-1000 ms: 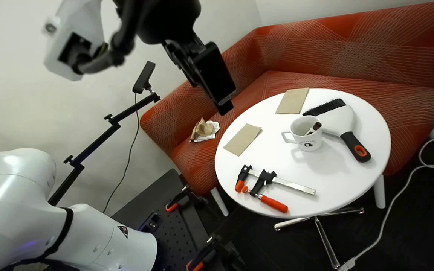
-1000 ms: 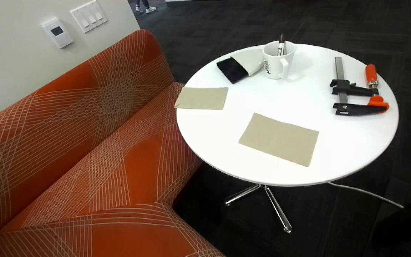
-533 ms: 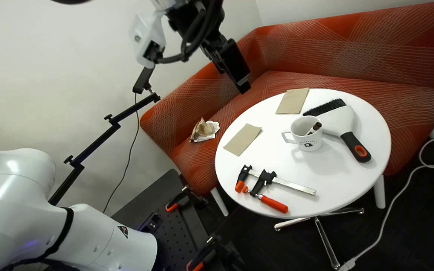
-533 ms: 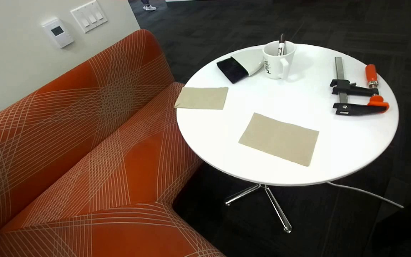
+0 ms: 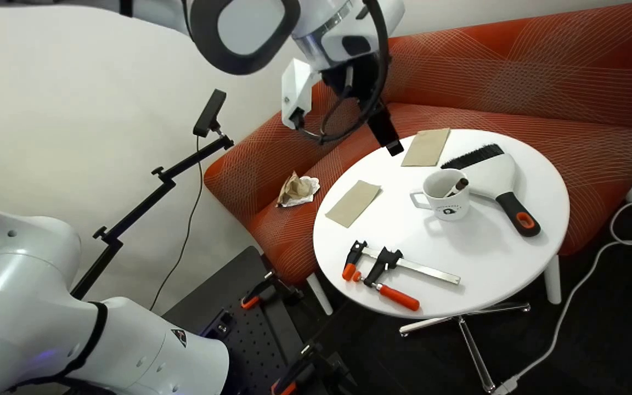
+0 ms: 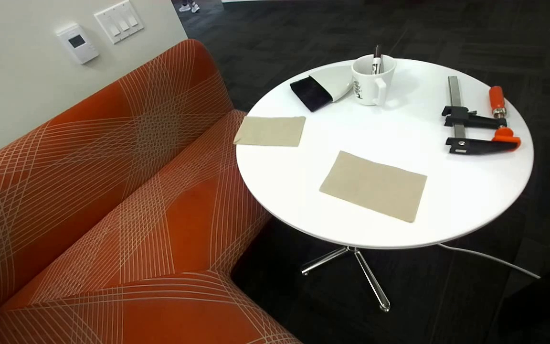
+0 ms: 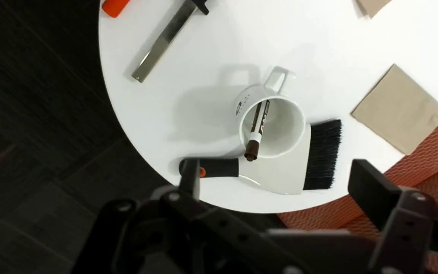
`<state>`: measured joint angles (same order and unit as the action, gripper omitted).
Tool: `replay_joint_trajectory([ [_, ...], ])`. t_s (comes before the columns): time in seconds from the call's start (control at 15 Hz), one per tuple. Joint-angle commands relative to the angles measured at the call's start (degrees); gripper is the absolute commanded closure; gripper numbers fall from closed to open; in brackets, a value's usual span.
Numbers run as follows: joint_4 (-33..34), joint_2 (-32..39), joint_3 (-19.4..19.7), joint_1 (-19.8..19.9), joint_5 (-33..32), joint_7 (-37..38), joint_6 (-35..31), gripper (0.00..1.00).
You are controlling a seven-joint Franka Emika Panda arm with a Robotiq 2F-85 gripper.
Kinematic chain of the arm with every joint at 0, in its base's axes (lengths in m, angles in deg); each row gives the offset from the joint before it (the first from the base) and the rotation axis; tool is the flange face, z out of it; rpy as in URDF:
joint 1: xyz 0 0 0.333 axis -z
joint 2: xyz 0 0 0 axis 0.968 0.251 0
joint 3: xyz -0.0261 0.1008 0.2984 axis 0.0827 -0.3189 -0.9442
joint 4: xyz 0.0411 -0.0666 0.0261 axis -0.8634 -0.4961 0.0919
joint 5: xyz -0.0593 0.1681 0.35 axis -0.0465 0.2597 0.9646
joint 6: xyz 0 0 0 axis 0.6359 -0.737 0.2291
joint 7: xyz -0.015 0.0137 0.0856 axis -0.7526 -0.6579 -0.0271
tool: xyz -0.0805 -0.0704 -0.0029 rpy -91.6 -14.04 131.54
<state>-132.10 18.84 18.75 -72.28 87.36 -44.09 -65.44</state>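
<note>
- Wrist view: my gripper point(image 7: 278, 179) fills the bottom of the picture, its fingers point(image 7: 373, 186) spread wide with nothing held between them. Lower down, on the round table point(image 7: 318, 42), stands a white mug point(image 7: 281, 123), upright, with a brown-capped marker point(image 7: 259, 123) leaning inside it, cap poking past the rim.
- Same view, about the mug: a hand brush point(image 7: 270, 173) lies just beside it, near the table's edge; whether they touch I cannot make out. Part of a bar clamp point(image 7: 158, 51) shows, and a brown paper napkin point(image 7: 399, 108) lies at the edge next to the red-orange sofa point(image 7: 413, 173).
- Exterior view: my arm point(image 5: 250, 24) hangs the gripper seemingly over the table's edge, short of the mug, though depth is hard to judge. A further napkin point(image 5: 353, 203) lies near the edge on my robot's side, and crumpled paper point(image 5: 297, 190) sits on the sofa seat.
- Exterior view: I cannot see the gripper. The clamp lies near the edge opposite the sofa; a thermostat point(image 6: 77, 44) and light switches point(image 6: 119, 22) are on the wall point(image 6: 17, 71).
- How far along, by my reckoning: the gripper is raised and ready, no contact or grip is made, and the marker rests unheld in the mug. Touching, holding and shifting anything are all left undone.
</note>
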Motion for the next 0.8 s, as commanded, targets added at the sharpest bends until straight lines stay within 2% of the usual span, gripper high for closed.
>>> replay_joint_trajectory([
  [0.0,6.9,8.8,0.1,-0.7,-2.6,11.1,-0.7,0.00],
  [0.33,13.2,16.0,1.8,-3.9,-5.1,21.5,0.1,0.00],
  [0.73,12.9,16.5,1.7,-4.5,-3.6,19.5,-0.1,0.00],
])
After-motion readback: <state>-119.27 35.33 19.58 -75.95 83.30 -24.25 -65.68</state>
